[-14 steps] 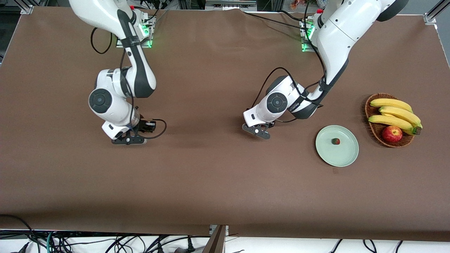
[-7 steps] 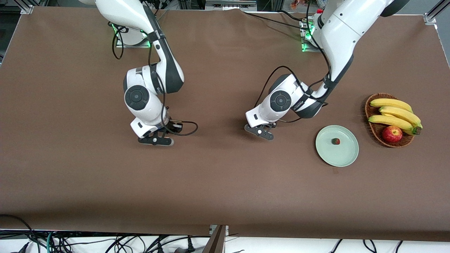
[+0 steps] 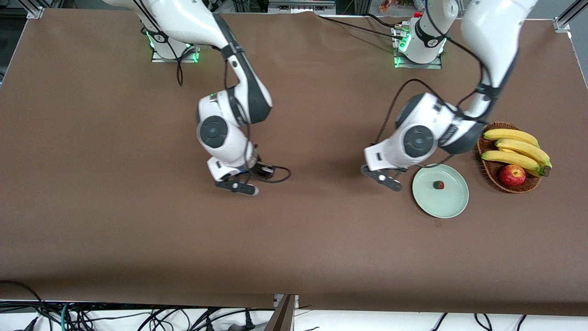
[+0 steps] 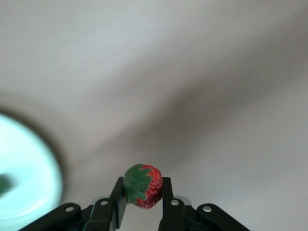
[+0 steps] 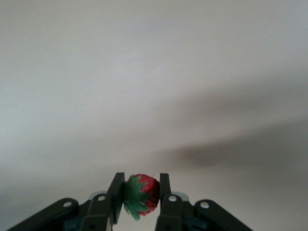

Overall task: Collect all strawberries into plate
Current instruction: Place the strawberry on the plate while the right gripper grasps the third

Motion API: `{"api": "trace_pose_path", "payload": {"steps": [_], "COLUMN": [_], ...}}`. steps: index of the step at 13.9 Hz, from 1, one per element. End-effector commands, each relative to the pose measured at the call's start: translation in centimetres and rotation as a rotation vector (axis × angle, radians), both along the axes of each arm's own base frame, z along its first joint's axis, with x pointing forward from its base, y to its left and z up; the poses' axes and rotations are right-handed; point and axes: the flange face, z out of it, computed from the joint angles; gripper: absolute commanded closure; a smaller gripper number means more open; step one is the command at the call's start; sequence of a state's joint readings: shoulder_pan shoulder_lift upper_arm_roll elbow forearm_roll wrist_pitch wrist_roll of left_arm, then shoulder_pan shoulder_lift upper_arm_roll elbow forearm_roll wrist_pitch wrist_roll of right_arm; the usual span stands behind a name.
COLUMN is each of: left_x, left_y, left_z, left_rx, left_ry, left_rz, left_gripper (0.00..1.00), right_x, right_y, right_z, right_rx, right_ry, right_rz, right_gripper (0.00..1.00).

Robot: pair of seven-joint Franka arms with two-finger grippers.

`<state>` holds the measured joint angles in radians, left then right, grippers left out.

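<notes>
Left gripper (image 3: 388, 180) pinched a strawberry (image 4: 143, 186), up over the tabletop just beside the plate (image 3: 452, 202); right gripper (image 3: 236, 186) clamped another strawberry (image 5: 141, 193) over mid-table; third berry (image 3: 439, 185) lay in the plate, nr the basket (image 3: 487, 168) at the left arm's end.

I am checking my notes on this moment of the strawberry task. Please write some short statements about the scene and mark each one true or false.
1. One strawberry lies on the plate. True.
2. The left hand is empty. False: it is shut on a strawberry.
3. The right hand holds a strawberry. True.
4. The apple is on the plate. False: it sits in the wicker basket with the bananas.
5. The left hand is over the basket. False: it is over the table beside the plate's rim.
</notes>
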<state>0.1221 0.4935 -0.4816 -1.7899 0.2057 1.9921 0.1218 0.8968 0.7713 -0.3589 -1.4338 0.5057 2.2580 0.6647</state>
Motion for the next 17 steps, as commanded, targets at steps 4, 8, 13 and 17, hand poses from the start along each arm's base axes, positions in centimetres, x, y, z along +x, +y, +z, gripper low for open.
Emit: {"api": "trace_pose_path", "payload": {"steps": [4, 8, 13, 17], "left_x": [3.1, 3.8, 3.5, 2.8], "left_y": [11.0, 15.8, 16.1, 13.9], "left_z": [-3.5, -8.8, -7.8, -4.2], "left_rx": [-0.104, -0.167, -0.186, -0.187], "left_ry": [-0.002, -0.021, 0.006, 0.052], "left_rz": [-0.191, -0.259, -0.209, -0.062], "left_gripper": [1.00, 1.00, 0.00, 0.00], "right_x": [-4.9, -7.5, -6.0, -2.9], "right_y": [11.3, 13.8, 12.8, 8.7], "right_z": [-6.4, -8.0, -4.5, 2.5], "right_rx": [0.121, 0.145, 0.135, 0.053], "right_ry": [-0.085, -0.103, -0.089, -0.045], "right_rz": [-0.180, -0.234, -0.239, -0.227], "right_gripper": [0.82, 0.54, 0.01, 0.01]}}
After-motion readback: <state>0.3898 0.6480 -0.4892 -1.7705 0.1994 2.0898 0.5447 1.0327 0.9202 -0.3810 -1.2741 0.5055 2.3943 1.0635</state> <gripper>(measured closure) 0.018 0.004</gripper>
